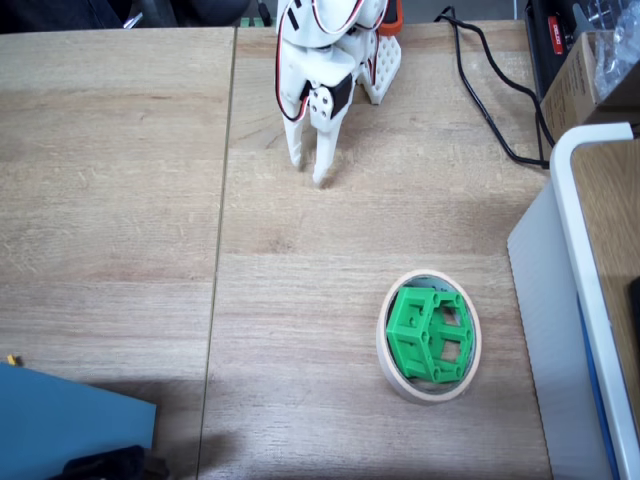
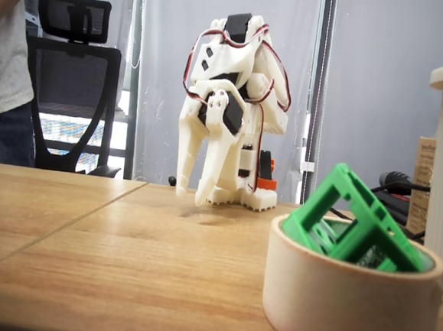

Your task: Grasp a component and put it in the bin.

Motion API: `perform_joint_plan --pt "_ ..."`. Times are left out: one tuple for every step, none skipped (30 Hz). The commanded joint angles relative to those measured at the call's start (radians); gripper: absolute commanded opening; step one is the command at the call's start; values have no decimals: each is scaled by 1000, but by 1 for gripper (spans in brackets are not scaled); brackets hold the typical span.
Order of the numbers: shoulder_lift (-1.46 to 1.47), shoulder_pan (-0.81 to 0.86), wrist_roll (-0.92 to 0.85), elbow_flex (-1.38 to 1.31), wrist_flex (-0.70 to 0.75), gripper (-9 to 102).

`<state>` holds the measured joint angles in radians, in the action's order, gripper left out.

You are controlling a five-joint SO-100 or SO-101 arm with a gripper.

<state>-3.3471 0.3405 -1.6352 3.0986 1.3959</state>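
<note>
In a fixed view from above, we see the component (image 1: pixel 428 334), a bright green hexagonal block, sitting inside the bin (image 1: pixel 383 345), the cream ring of tape, low and right of centre on the tabletop (image 1: pixel 120 180). It sits tilted, one edge riding up near the ring's rim. The tool (image 1: pixel 309 168) hangs near the top of the picture, well apart from the ring, its two white fingers pointing down toward the wood with a narrow gap between the tips; it holds nothing. A black cable (image 1: pixel 480 95) trails along the upper right, and a blue sheet (image 1: pixel 70 425) lies at the lower left corner.

In a fixed view from tabletop height, the ring (image 2: pixel 341 301) fills the near right, and the green block (image 2: pixel 347 221) leans in it, one corner standing clearly above the rim. The arm is folded at the back, with the tool (image 2: pixel 187 195) low beside its base, tips close together and empty. A person's sleeve (image 2: pixel 5 41) and an office chair (image 2: pixel 70 85) stand at the left.

We judge the placing done (the block is within the ring, if askew). What remains is to rest well: we would keep the tool clear of the ring and fold the arm slowly, so that no swing nudges the thin ring or tips the leaning block out.
</note>
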Motion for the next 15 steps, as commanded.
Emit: perform_joint_plan --pt "-2 2 0 -5 14 14" --pt "-2 2 0 -2 15 13" --pt "-2 2 0 5 8 12" --pt "-2 2 0 12 6 11" --pt "-2 2 0 18 6 10" --pt "-2 2 0 21 6 9" --pt "-2 2 0 21 6 8" --pt "-2 2 0 21 6 7" --pt "-2 2 0 23 6 6" --pt "-2 2 0 23 6 5" --pt "-2 2 0 23 6 5" --pt "-2 2 0 23 6 4" --pt "-2 2 0 23 6 3" --pt "-2 2 0 23 6 3" --pt "-2 2 0 23 6 3"
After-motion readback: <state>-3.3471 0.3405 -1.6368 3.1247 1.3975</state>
